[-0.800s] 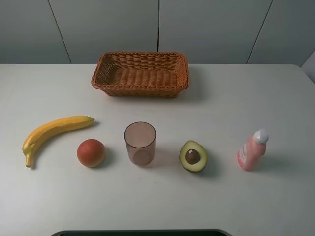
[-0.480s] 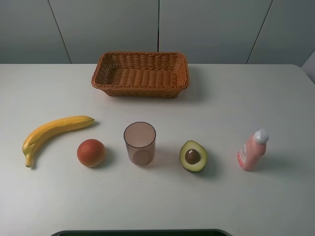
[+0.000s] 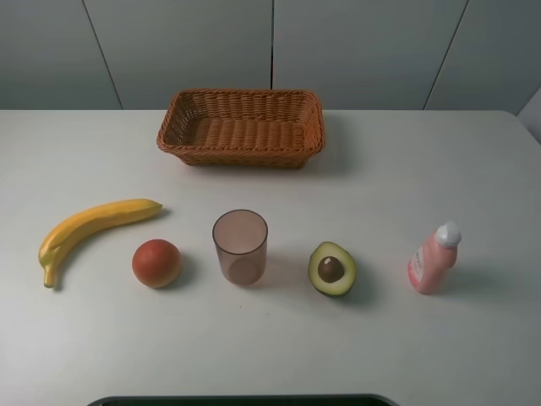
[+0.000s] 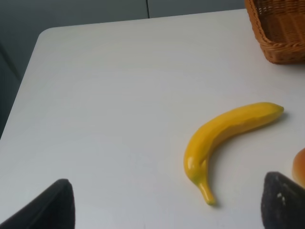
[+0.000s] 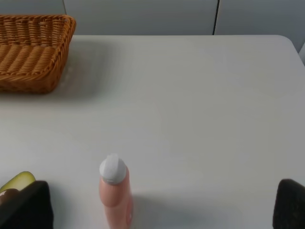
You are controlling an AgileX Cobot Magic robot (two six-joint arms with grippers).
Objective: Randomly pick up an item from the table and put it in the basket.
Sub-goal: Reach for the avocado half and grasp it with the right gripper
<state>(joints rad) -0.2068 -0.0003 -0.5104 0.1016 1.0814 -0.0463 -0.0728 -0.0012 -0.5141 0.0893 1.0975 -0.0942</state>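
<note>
- The avocado (image 3: pixel 332 268) is seen low in the high view, a bit right of the middle. It is laid on the table (image 3: pixel 423 169) with its pit up.
- It is set between the cup (image 3: pixel 240 245) and the pink bottle (image 3: pixel 434 259), nearer to the cup.
- The basket (image 3: pixel 245 155) is found at the upper middle, well apart from the avocado.
- The left gripper (image 4: pixel 165 204) is held wide open, and nothing is held in it. The same is true of the right gripper (image 5: pixel 157 204).
- The avocado may be squeezed off its middle. Its round skin could then slip out, and it could be dropped.
- The cup or the tall bottle could be knocked over if the open fingers are brought down too wide.
- The basket rim could be bumped if the avocado is carried too low.
</note>
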